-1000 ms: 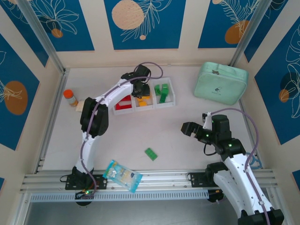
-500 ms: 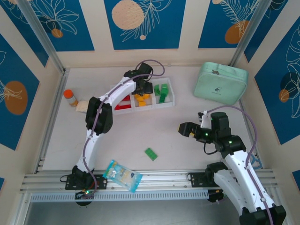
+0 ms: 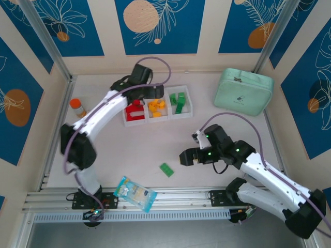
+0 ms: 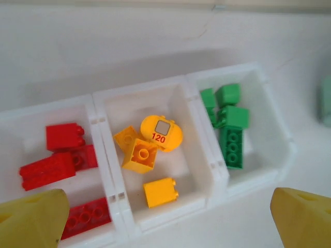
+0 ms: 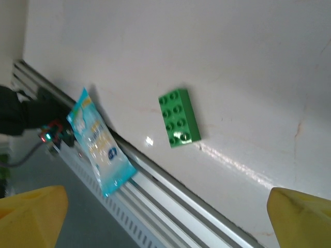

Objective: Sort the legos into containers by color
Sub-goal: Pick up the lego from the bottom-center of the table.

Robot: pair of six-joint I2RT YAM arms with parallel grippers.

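**Loose Green Brick: Pickup Pending**

Judged step: retrieval of the one unsorted piece. The loose green brick (image 3: 166,169) lay flat on the table (image 3: 217,129), lower centre of the overhead view, near but apart from the snack packet (image 3: 135,193) to its lower left. The right claw (image 5: 166,216) hung above the brick, fingers spread wide and empty. The left claw (image 4: 168,219) hovered over the bins (image 4: 106,170), fingers apart and empty. Red bricks (image 4: 57,155) occupied the left bin, yellow bricks (image 4: 142,154) the middle and green bricks (image 4: 230,129) the right.

The next move likely called for lowering the right claw astride the brick's narrow sides, closing, then carrying it to the right-hand bin, with the left arm moved aside first.

Limits: the left claw's fingertip hid the red bin's lower-left corner, and piled bricks could not be counted reliably.
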